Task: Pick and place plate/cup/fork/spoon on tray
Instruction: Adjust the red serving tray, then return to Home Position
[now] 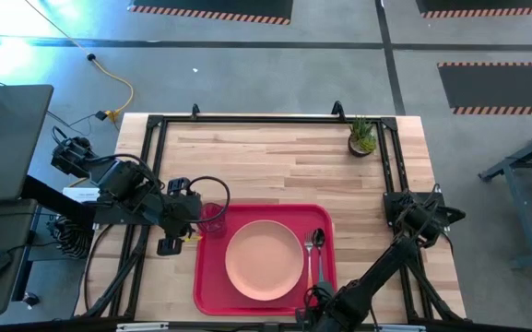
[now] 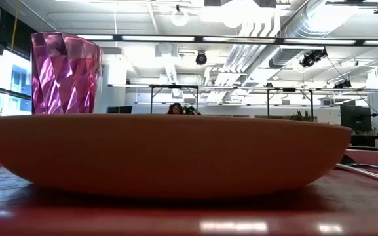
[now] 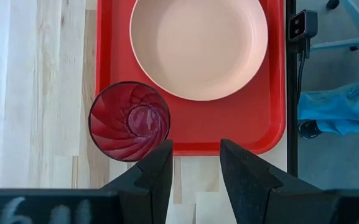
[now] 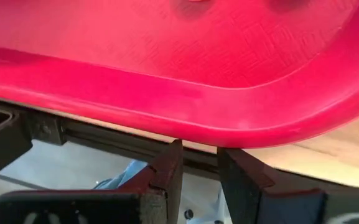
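Grey floor [image 1: 275, 78], hazard-striped mats [image 1: 212, 11], exposed ceiling ducts [image 2: 287, 29].

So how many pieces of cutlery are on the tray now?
2, it seems: the spoon on the tray right of the plate, and a thinner piece, likely the fork, between them. The right arm hides their handle ends.

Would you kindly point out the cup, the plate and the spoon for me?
cup [image 3: 129, 121]: left wrist view, its inside bottom.
plate [image 1: 264, 259]: high view, its centre.
spoon [image 1: 318, 239]: high view, its bowl.
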`<state>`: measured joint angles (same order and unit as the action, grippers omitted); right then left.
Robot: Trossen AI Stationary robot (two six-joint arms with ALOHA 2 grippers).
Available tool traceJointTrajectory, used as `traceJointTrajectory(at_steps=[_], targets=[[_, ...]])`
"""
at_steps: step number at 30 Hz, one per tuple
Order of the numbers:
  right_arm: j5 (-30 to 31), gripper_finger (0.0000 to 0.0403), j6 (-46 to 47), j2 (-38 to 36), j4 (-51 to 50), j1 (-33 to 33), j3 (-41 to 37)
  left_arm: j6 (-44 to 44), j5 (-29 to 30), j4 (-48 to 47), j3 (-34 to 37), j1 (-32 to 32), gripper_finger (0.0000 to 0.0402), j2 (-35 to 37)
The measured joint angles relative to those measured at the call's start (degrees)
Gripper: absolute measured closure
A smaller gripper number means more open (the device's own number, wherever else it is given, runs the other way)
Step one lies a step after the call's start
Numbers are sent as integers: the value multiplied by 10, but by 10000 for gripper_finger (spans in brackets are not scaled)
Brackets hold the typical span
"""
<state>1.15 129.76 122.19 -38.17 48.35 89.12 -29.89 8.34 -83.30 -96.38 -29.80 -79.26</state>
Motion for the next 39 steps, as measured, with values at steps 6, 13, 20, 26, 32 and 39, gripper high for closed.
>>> traceJointTrajectory(at_steps=[6, 13, 20, 26, 32, 39], targets=[[1, 311, -4, 0, -6, -4, 0, 0, 0, 0, 0, 0, 277, 0], [1, 311, -4, 0, 31, -2, 0, 0, 0, 0, 0, 0, 277, 0], [4, 311, -3, -4, 68, 1, 0, 2, 0, 0, 0, 0, 277, 4], [65, 311, -24, -36, 88, 1, 1, 25, 0, 11, 0, 0, 277, 25], [180, 311, -103, -75, 86, -12, 1, 51, 3, 69, 0, -7, 277, 65], [229, 311, -200, -106, 86, -36, 1, 48, 92, 94, 13, -65, 277, 121]])
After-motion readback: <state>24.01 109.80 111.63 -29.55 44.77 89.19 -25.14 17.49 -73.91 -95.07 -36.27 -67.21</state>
